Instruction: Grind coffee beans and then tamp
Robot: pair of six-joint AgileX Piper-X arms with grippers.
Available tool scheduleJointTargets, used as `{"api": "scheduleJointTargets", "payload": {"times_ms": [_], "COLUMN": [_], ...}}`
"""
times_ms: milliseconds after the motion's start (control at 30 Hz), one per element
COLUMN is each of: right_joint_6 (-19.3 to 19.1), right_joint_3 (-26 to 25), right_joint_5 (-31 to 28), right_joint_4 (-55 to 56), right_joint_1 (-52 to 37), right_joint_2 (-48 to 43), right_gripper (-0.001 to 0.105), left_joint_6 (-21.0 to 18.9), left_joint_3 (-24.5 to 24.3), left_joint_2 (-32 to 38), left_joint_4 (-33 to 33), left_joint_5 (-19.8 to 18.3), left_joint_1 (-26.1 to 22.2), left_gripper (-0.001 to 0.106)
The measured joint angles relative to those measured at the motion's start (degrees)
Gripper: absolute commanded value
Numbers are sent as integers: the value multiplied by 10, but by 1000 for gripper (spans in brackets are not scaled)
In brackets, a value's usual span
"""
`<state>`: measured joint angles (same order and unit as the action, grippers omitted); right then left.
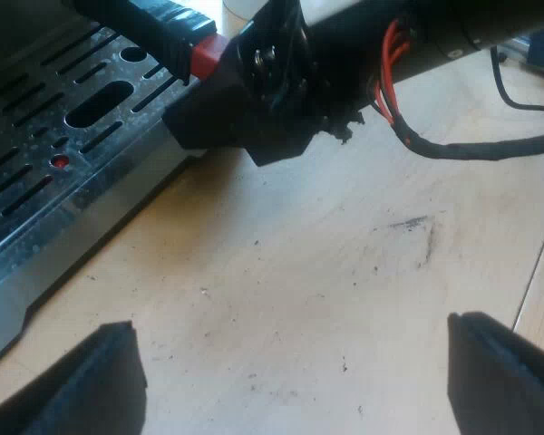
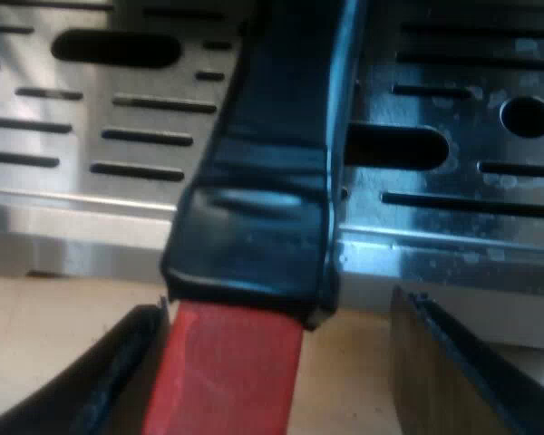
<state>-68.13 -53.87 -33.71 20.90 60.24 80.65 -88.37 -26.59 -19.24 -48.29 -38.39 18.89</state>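
The holder's dark handle [image 2: 272, 181] reaches out over the espresso machine's slotted metal drip tray [image 2: 453, 217], and its red end [image 2: 231, 372] lies between the fingers of my right gripper [image 2: 276, 367]. That gripper is open: one finger [image 2: 118, 381] rests against the red end, the other [image 2: 453, 381] stands clear of it. In the left wrist view the same handle [image 1: 154, 23] and red end [image 1: 207, 56] meet the right gripper [image 1: 254, 100] at the tray's edge [image 1: 72, 136]. My left gripper [image 1: 295, 381] is open, low over bare wood, holding nothing.
The wooden tabletop [image 1: 326, 272] carries scattered dark coffee specks and a smudge [image 1: 412, 225]. The drip tray's metal front lip [image 1: 63, 245] borders it on one side. A seam in the wood [image 1: 539, 272] runs along the other side.
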Motion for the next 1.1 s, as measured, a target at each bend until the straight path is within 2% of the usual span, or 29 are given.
{"api": "scheduleJointTargets", "payload": {"times_ms": [100, 167, 267, 333, 400, 1100], "right_joint_6": [0, 0, 0, 0, 0, -1], "right_joint_3": [0, -1, -1, -1, -1, 11], "right_joint_5": [0, 0, 1, 2, 3, -19], "right_joint_4": [2, 3, 3, 3, 3, 23], "right_joint_1": [0, 0, 0, 0, 0, 15], "right_joint_2": [0, 0, 0, 0, 0, -35], "right_gripper": [53, 49, 28, 21, 1, 0], "left_joint_6": [0, 0, 0, 0, 0, 0], "left_joint_3": [0, 0, 0, 0, 0, 0], "left_joint_2": [0, 0, 0, 0, 0, 0], "left_joint_4": [0, 0, 0, 0, 0, 4], "left_joint_5": [0, 0, 0, 0, 0, 0], "left_joint_1": [0, 0, 0, 0, 0, 0], "left_gripper": [72, 72, 72, 72, 72, 72]}}
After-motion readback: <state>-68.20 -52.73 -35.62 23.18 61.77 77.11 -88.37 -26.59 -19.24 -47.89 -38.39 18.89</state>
